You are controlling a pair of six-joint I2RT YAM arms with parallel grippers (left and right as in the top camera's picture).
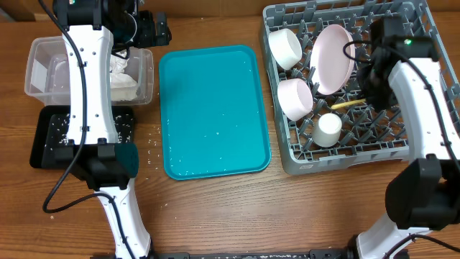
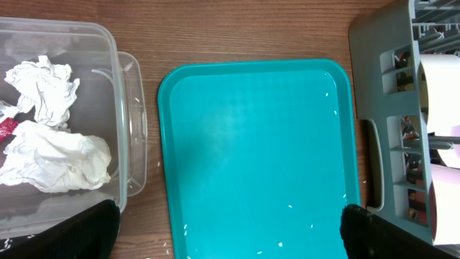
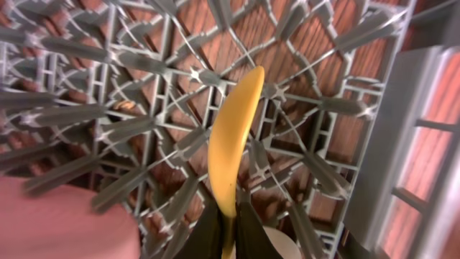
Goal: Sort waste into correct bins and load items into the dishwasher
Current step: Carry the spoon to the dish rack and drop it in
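right claw (image 3: 226, 217) clamped on the pale yellow spoon (image 3: 233, 144), pinching one end; can't tell which end, the fingers (image 3: 205, 234) cover it
wrist view: spoon's long axis runs out from the jaws toward 12 o'clock, tilted slightly to 1, with the free tip rounded and over the peg grid
overhead: the axis is near horizontal, the free end points to 9 o'clock with a slight dip to 8, and the claw sits at the spoon's 3 o'clock end
spoon is inside the grey dish rack (image 1: 287, 155), mid-rack: 3 o'clock of the lower bowl (image 1: 295, 98), 6 o'clock of the plate (image 1: 333, 59), 1 o'clock of the cup (image 1: 328, 129)
can't tell whether it touches the pegs
second bowl (image 1: 285, 47) stands on edge in the rack's 11 o'clock corner
left claw (image 2: 233, 234) has its jaws wide apart, nothing between them, over the teal tray (image 1: 212, 108)
clear tub (image 1: 43, 68) at 9 o'clock of the tray holds crumpled tissue (image 2: 54, 155) and a bit of red wrapper (image 2: 7, 129)
black tray (image 1: 50, 137) at the tub's 6 o'clock has white grains scattered in it
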